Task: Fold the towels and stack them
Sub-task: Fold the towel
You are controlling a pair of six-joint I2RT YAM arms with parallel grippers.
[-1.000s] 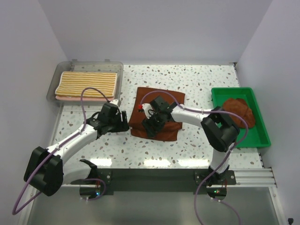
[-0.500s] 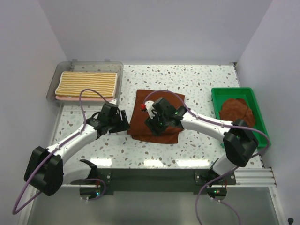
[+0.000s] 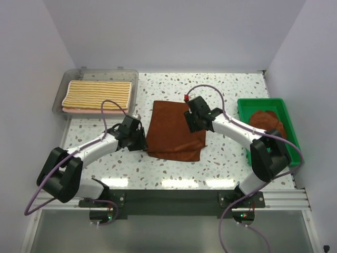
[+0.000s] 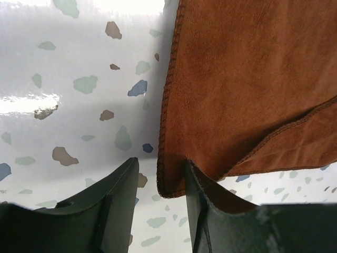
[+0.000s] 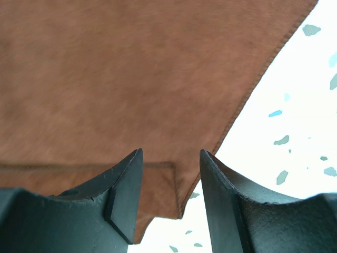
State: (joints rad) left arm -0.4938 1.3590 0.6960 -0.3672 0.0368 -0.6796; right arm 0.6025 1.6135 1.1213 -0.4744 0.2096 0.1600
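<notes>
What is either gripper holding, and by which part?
Nothing is clamped yet. The left gripper, jaws open, straddles the near-left corner of the rust-brown cloth towel; the right gripper, jaws open, is over its right edge.

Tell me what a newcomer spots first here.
The rust-brown towel lying mid-table, with the left end effector at its near-left corner and the right end effector over its far-right part, both open. Next, the striped towel in the grey bin far left and a crumpled brown towel in the green tray at right.
</notes>
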